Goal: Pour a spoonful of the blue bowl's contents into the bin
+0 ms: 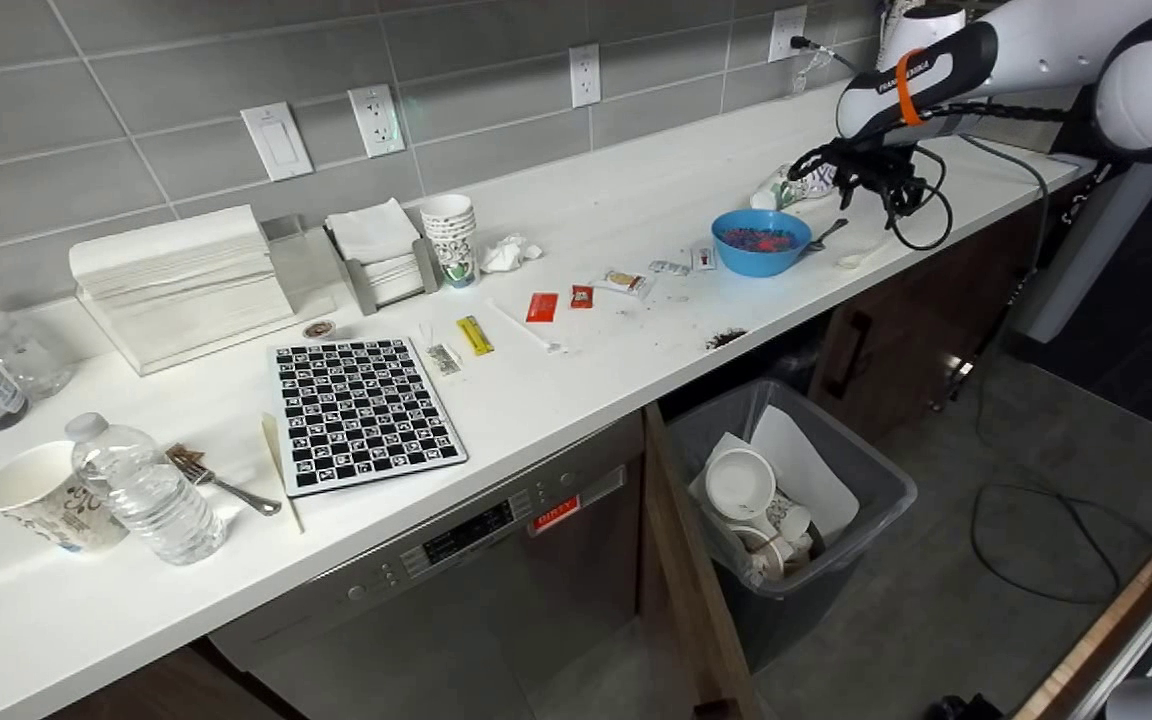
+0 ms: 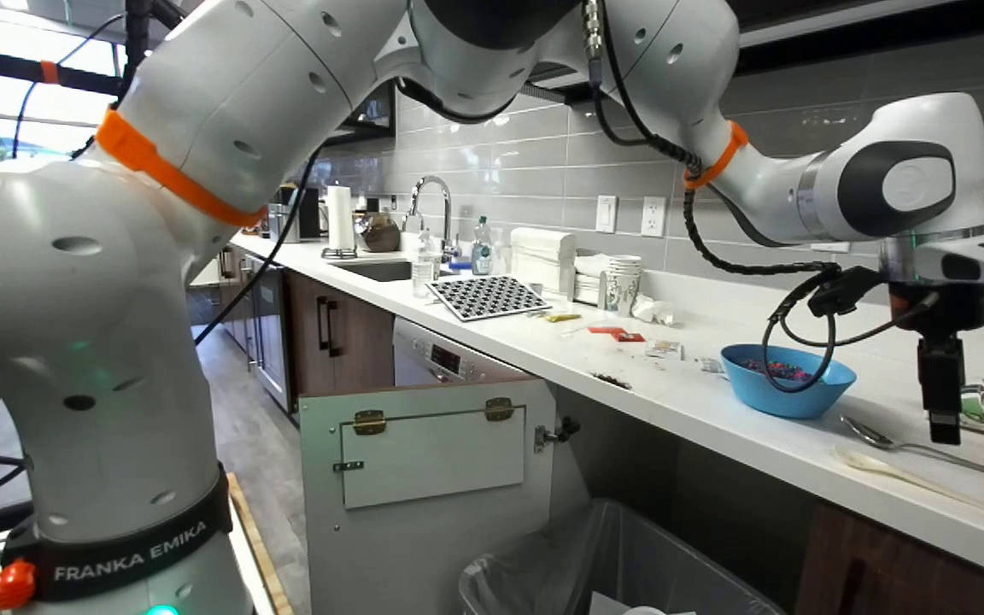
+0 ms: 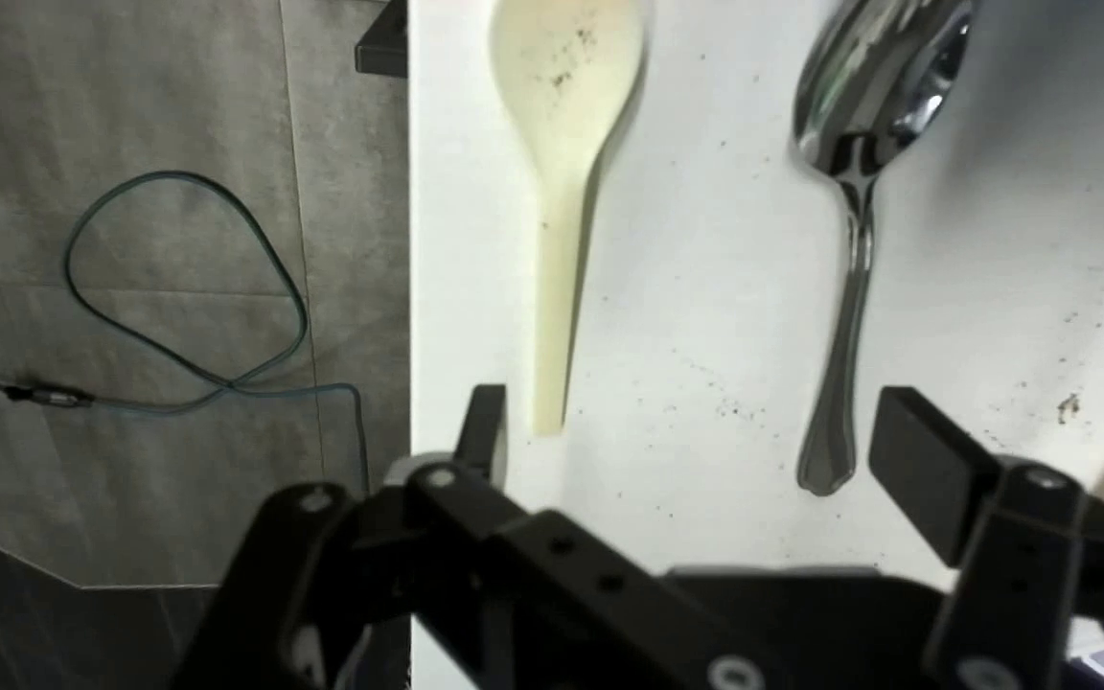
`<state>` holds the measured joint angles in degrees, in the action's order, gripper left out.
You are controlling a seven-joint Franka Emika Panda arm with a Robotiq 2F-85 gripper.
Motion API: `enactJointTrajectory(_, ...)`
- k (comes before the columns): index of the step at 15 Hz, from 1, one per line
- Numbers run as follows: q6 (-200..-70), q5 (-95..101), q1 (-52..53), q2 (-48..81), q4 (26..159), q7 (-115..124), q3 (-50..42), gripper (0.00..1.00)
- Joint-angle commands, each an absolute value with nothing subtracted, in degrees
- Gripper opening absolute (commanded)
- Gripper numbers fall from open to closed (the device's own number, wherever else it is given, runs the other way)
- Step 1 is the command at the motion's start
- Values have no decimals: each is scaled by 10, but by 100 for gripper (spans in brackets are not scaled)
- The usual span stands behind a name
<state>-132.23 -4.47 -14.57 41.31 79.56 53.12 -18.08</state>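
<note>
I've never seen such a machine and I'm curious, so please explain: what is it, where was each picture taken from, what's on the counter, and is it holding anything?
This is a jointed white robot arm ending in a black pincer, which it uses like a hand. Two pictures come from cameras standing apart from the arm; the remaining one comes from a camera on its wrist, so there you see the pincer up close with the white counter beyond. On the counter are a blue bowl with small colourful bits in it, a metal spoon, a pale spoon, a checkered board and a water bottle, among other things. Lower down stands a lined grey bin. Nothing is held: the pincer is open and both spoons lie on the counter.
</note>
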Motion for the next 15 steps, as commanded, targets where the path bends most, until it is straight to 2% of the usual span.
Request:
enactJointTrajectory(1, -1304, 1, -127, 343, 856, 468, -186, 100)
enactJointTrajectory(15, -1278, 90, -91, 113, 1070, 121, -140, 100)
